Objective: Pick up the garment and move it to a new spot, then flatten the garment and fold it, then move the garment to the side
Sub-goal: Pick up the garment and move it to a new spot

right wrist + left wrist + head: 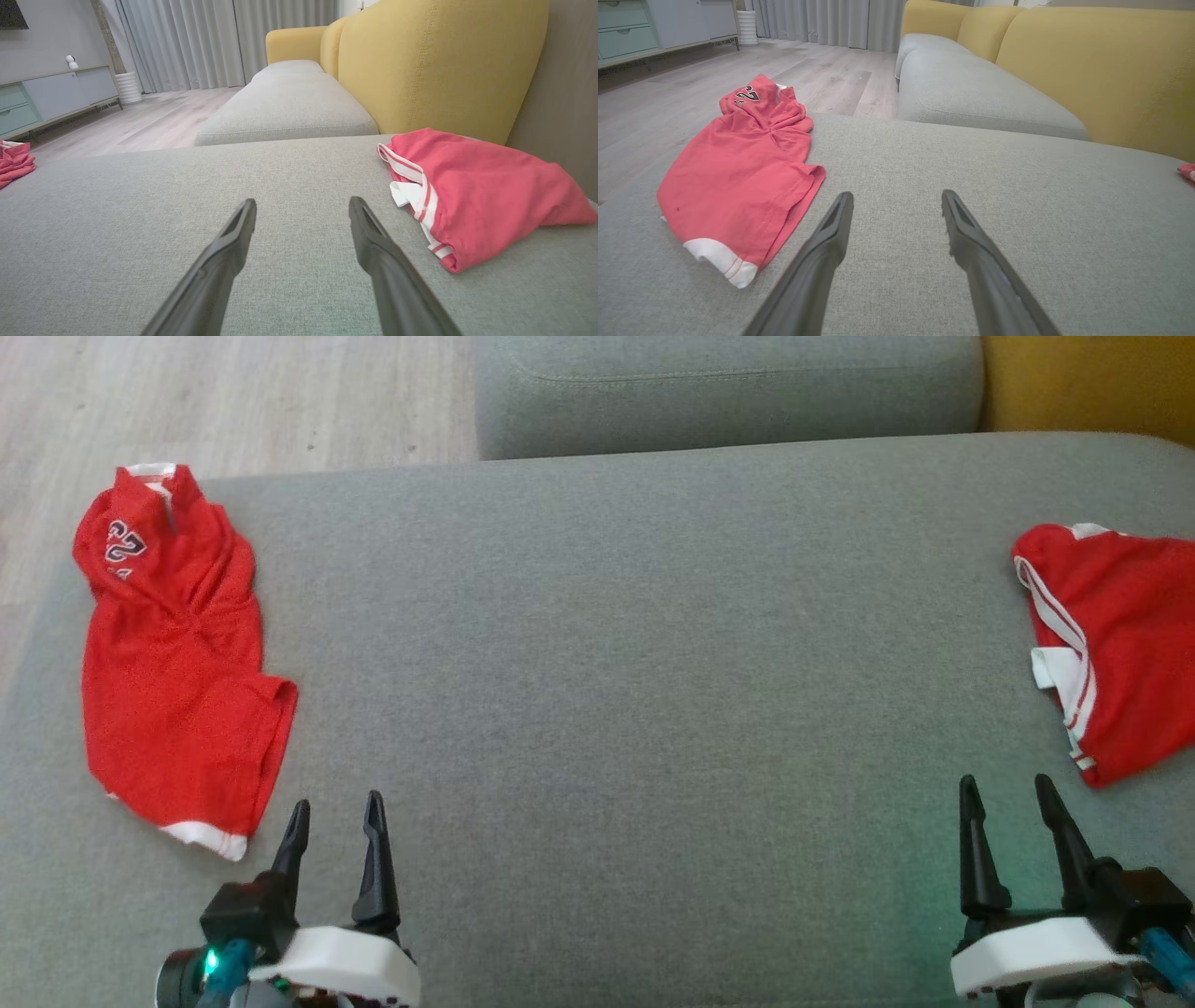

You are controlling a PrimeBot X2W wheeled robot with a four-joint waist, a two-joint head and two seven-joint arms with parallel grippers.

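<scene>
Your left hand [337,800] and right hand [1005,779] both stand wide open and empty over the grey sofa cushion [635,663], so you likely have every step left for the striped red garment [1120,644] bunched at the right, while the numbered red garment [173,663] lies loosely folded at the left edge.

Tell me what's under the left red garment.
The left garment lies on the grey cushion, bare fabric along its near and right edges. Anything beneath its folds is hidden.

The left pincer [337,800] is being held at the lower left of the head view, jaws parted wide and pointed forward. The right pincer [1004,779] is being held likewise at the lower right, jaws parted.
</scene>
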